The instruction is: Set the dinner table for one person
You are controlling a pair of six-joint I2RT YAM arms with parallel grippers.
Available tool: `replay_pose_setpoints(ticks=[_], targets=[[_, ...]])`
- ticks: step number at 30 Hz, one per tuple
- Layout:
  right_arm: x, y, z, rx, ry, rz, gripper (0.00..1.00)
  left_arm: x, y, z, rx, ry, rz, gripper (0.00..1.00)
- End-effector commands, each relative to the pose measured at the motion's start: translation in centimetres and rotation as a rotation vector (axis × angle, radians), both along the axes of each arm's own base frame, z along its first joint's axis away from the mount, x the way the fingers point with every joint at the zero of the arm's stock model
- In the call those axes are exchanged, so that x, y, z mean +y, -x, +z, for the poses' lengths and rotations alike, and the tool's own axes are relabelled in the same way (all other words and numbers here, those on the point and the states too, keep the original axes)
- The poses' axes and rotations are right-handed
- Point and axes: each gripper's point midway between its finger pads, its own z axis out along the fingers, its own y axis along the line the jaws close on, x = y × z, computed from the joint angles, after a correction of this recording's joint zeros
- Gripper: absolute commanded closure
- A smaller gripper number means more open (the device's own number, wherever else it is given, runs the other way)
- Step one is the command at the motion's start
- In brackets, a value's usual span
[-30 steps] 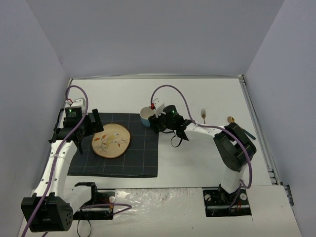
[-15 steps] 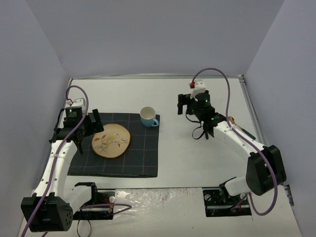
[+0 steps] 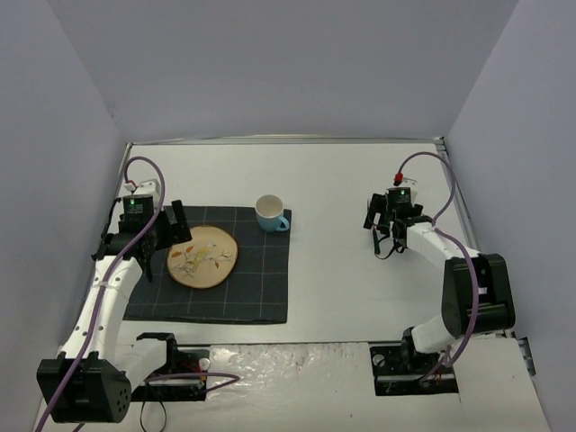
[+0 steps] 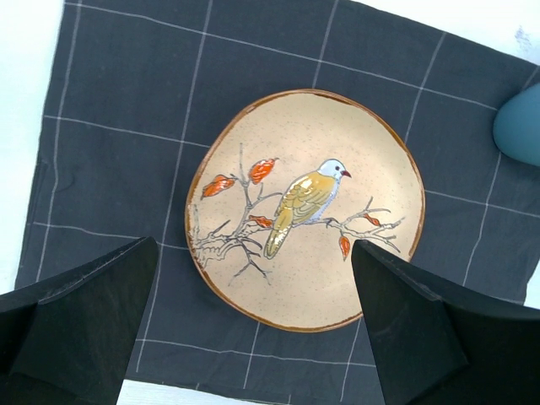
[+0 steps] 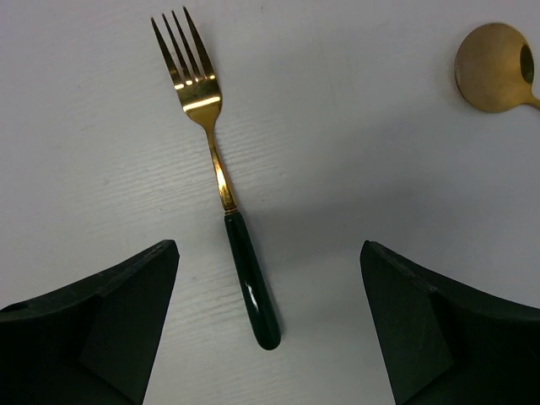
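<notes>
**Right arm poised over the fork, fingers wide**

The large flat white rectangular worktop [image 3: 342, 288] with thin metal edge strips fills the middle of the top view, from the arm bases at the bottom up to the back wall. It looks hard, smooth and fixed in place. Cutlery lies flush on it, with little room to slip a finger underneath.

In the right wrist view a slim fork [image 5: 224, 186] with gold tines and a glossy dark green handle lies flat on the bare surface. Its tines point to the upper left and its handle ends at lower centre. The round gold bowl of a spoon [image 5: 494, 67] sits well apart at the upper right.

The fork is probably light, stiff and slick. The thicker green handle is the better place to pinch, across its width, pressing down close to the surface.

The right end effector [image 5: 268, 249] is spread wide, one finger on each side of the handle, touching nothing. In the top view that arm folds up from the lower right, with its wrist at right centre.

The left end effector [image 4: 253, 243] is also spread and holds nothing. It hangs over a tan ceramic plate [image 4: 304, 211] painted with a bird on a branch. The plate rests on a dark grey checked cloth placemat [image 3: 261, 279] at left centre, with a blue-and-white cup [image 3: 270, 213] at the mat's upper right corner. The left arm stretches up the left side of the frame.
</notes>
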Motion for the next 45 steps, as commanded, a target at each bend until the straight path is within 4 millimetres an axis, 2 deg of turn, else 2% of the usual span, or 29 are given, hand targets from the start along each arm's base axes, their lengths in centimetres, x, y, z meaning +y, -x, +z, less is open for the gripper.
replay_pose_setpoints(ticks=[1, 10, 18, 22, 29, 32, 33, 38, 40, 41, 43, 45], targets=[[0.1, -0.6, -0.4, 0.005, -0.030, -0.010, 0.18, 0.0, -1.0, 2.0, -0.073, -0.014, -0.004, 0.03], [0.8, -2.2, -1.6, 0.046, -0.026, 0.045, 0.25, -0.1, -0.9, 1.9, -0.069, -0.010, -0.007, 0.03], [1.1, -4.7, -2.8, 0.079, -0.001, 0.071, 0.39, 0.0, -0.9, 1.8, -0.067, -0.012, -0.003, 0.03], [1.1, -5.4, -3.4, 0.108, 0.013, 0.078, 0.52, 0.0, -0.9, 1.8, -0.066, -0.013, -0.003, 0.03], [2.0, -4.7, -4.0, 0.136, 0.010, 0.110, 0.78, -0.1, -0.9, 1.9, -0.068, -0.012, -0.006, 0.03], [3.2, -4.1, -4.0, 0.149, 0.002, 0.141, 0.97, -0.1, -0.9, 1.9, -0.067, -0.011, -0.008, 0.03], [3.8, -3.8, -4.0, 0.152, 0.000, 0.151, 1.00, -0.1, -0.9, 1.9, -0.068, -0.011, -0.008, 0.03], [6.4, -2.0, -3.9, 0.163, -0.012, 0.177, 1.00, -0.2, -0.9, 1.9, -0.070, -0.007, -0.009, 0.03], [8.7, -0.9, -3.5, 0.155, -0.032, 0.185, 1.00, -0.2, -0.9, 1.9, -0.070, -0.004, -0.010, 0.03], [8.5, -0.7, -3.7, 0.161, -0.025, 0.180, 1.00, -0.2, -1.0, 2.0, -0.071, -0.004, -0.010, 0.03], [11.6, 0.9, -3.6, 0.156, -0.070, 0.184, 1.00, -0.3, -0.9, 1.9, -0.070, -0.002, -0.011, 0.03], [13.7, 2.0, -3.7, 0.158, -0.090, 0.196, 1.00, -0.3, -1.0, 1.9, -0.070, 0.000, -0.012, 0.03]])
